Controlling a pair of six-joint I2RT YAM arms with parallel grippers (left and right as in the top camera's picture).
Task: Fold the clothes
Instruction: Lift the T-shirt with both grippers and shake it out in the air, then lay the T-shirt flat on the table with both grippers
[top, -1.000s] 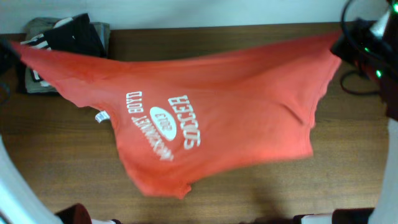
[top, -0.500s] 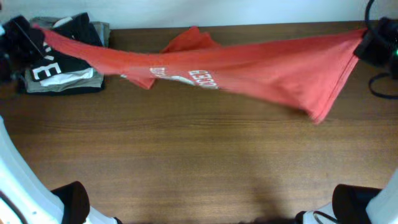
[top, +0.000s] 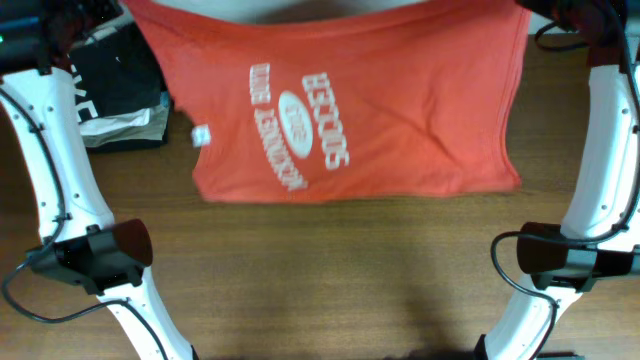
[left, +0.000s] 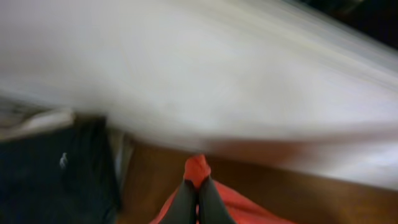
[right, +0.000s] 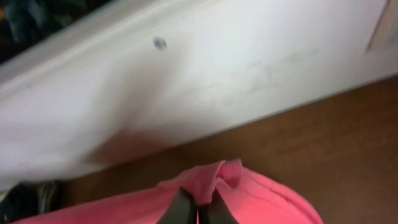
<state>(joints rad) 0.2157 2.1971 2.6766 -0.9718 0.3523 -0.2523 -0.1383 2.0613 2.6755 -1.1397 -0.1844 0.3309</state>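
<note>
The red-orange T-shirt (top: 350, 110) hangs stretched wide over the far half of the table (top: 330, 270), spanning from about 10 to 2 o'clock in the overhead view, its neck tag (top: 200, 136) on the 9 o'clock edge. The left gripper (left: 198, 194) has its fingers pressed together on one red corner, and the right gripper (right: 198, 210) likewise pinches a bunched corner. The black folded shirt (top: 115, 85) lies at 10 o'clock, just beside the cloth.

T-shirt (top: 400, 110) curtains the far table (top: 330, 270); folded stack (top: 110, 90) crowds left.
</note>
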